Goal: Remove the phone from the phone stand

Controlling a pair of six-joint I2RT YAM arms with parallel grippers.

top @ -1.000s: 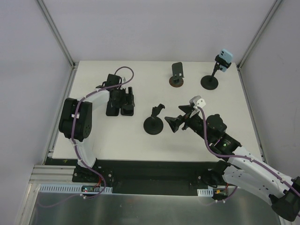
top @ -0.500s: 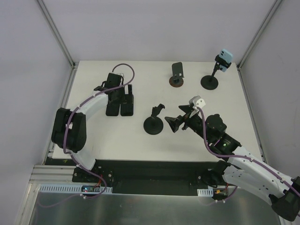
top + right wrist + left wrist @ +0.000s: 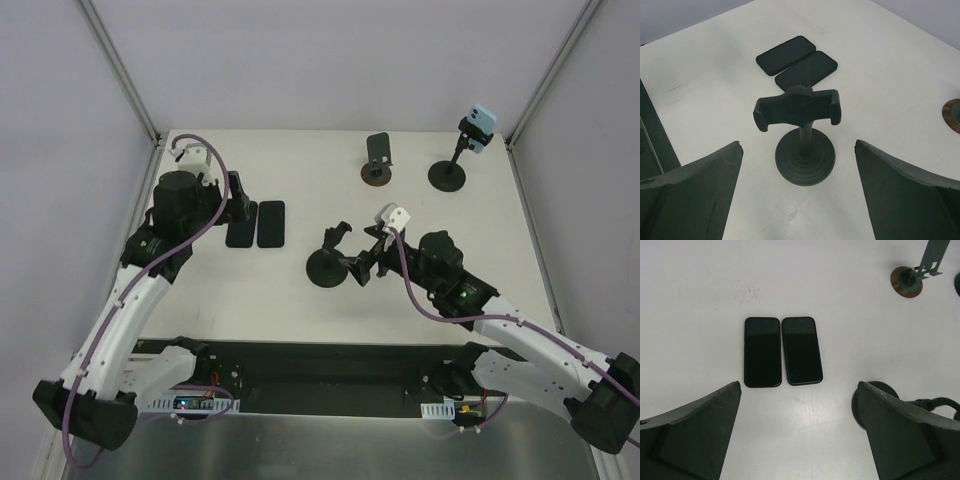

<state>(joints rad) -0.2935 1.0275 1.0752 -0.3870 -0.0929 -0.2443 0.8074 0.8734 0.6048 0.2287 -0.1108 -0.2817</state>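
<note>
Though we look for lettering on every phone and stand, none is sharp enough for us to read. We count three phones and three stands on the white table [image 3: 500,230].

The light-blue phone [image 3: 481,123], the only one mounted, sits clamped atop the tall stand [image 3: 447,172], a thin post on a round black base, well apart from both sets of jaws and far beyond the right ones.

The left gripper [image 3: 798,390] has its jaws spread wide and holds nothing. Just ahead of them, two black phones [image 3: 762,351] [image 3: 801,350] lie flat, side by side and nearly touching, glossy slabs with rounded corners. Far ahead and to their right stands the small stand [image 3: 912,275], an angled plate on a brown disc.

The right gripper [image 3: 799,144] is likewise released. Straight ahead, between its jaws, rises the empty clamp stand [image 3: 805,157], matte black, a two-armed cradle on a stem over a domed round base.
</note>
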